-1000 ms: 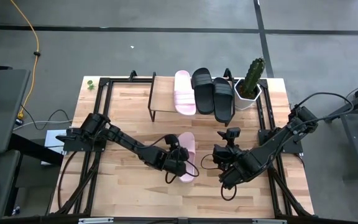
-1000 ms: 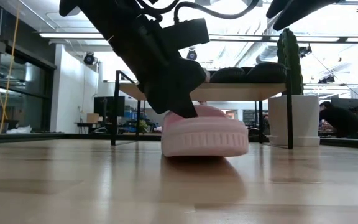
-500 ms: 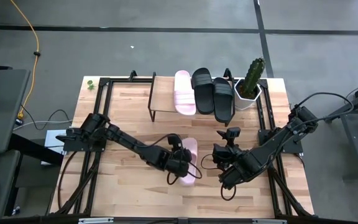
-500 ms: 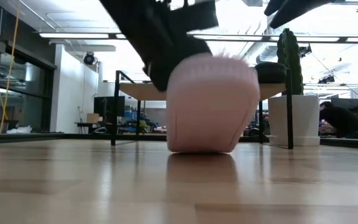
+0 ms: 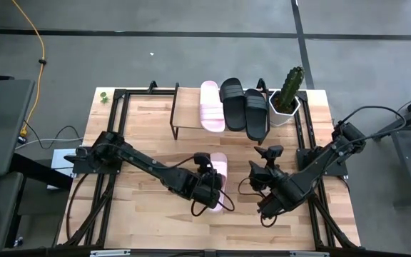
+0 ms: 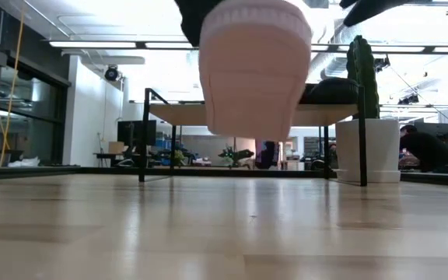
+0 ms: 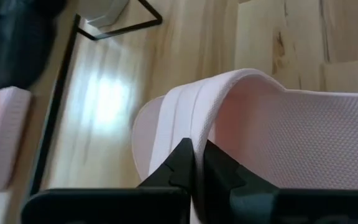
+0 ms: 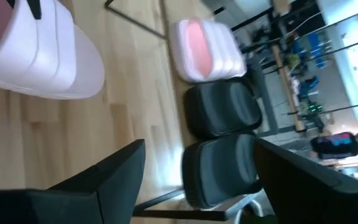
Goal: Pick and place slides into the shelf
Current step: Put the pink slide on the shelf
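While the high view is looking straight down, the left pincer [image 5: 207, 191] is sitting mid-tabletop [image 5: 148, 214], clamping a pale pink slide [image 5: 218, 170] whose long axis is running toward the shelf [image 5: 188, 114]. Three more slides are lying on the shelf, long axes running front to back: a pink one [image 5: 211, 106] and two black ones [image 5: 244, 108], side by side. A potted cactus [image 5: 287, 96] is standing just beside the shelf's right end. The right pincer [image 5: 270, 202] is waiting right of the held slide, apart from it.

Low view: the pink slide [image 6: 253, 66] is hanging clear of the tabletop, one end pointing at the camera, shelf behind it.

Left wrist view: the pincer's fingers [image 7: 182, 165] are pinching narrowly on the slide's strap [image 7: 191, 109].

Right wrist view: the right pincer's fingers [image 8: 114, 171] are standing wide apart, holding nothing; the held slide [image 8: 39, 59] and the shelved slides are showing beyond.
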You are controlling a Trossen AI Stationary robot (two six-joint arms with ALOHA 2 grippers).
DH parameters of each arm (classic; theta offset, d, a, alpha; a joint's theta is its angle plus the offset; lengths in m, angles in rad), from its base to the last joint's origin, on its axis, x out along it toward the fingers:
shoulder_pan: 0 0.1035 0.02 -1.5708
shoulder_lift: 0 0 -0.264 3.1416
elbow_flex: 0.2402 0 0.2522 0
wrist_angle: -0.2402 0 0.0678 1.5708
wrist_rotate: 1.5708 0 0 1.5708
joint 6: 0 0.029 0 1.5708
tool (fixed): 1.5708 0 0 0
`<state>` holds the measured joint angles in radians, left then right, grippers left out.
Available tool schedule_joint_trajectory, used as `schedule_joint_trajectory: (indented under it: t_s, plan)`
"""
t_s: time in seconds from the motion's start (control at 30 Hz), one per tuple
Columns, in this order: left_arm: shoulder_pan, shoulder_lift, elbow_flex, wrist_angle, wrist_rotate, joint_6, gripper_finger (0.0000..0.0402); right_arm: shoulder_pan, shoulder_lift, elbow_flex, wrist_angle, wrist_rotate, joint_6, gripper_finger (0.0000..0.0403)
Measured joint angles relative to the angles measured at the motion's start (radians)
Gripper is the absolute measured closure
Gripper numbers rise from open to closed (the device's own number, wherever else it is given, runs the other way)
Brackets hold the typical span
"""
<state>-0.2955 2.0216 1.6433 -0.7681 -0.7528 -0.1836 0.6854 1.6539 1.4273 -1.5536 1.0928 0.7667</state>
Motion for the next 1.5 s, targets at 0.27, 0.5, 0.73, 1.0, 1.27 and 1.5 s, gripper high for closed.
schedule_joint_trajectory:
  t_s: [0.27, 0.5, 0.73, 1.0, 1.27, 1.5]
  plan:
    - [-0.015, 0.000, 0.144, -0.104, -0.004, 0.061, 0.0396, 0.064, -0.008, 0.000, -0.017, 0.090, 0.043, 0.0114]
    - [-0.042, 0.000, 0.302, -0.158, 0.009, 0.180, 0.0397, 0.105, -0.027, 0.000, -0.017, 0.129, 0.046, 0.0114]
    - [-0.059, 0.000, 0.507, -0.328, 0.008, 0.234, 0.0398, 0.146, -0.058, 0.000, -0.017, 0.154, 0.047, 0.0114]
    - [-0.058, -0.061, 0.674, -0.381, 0.056, 0.311, 0.0398, 0.189, -0.062, 0.000, -0.017, 0.252, 0.015, 0.0114]
    - [-0.074, -0.190, 0.667, -0.273, 0.260, 0.341, 0.0398, 0.188, -0.061, 0.000, -0.005, 0.319, -0.005, 0.0114]
    - [-0.104, -0.255, 0.667, -0.218, 0.380, 0.372, 0.0397, 0.195, -0.062, 0.028, 0.015, 0.426, -0.043, 0.0114]
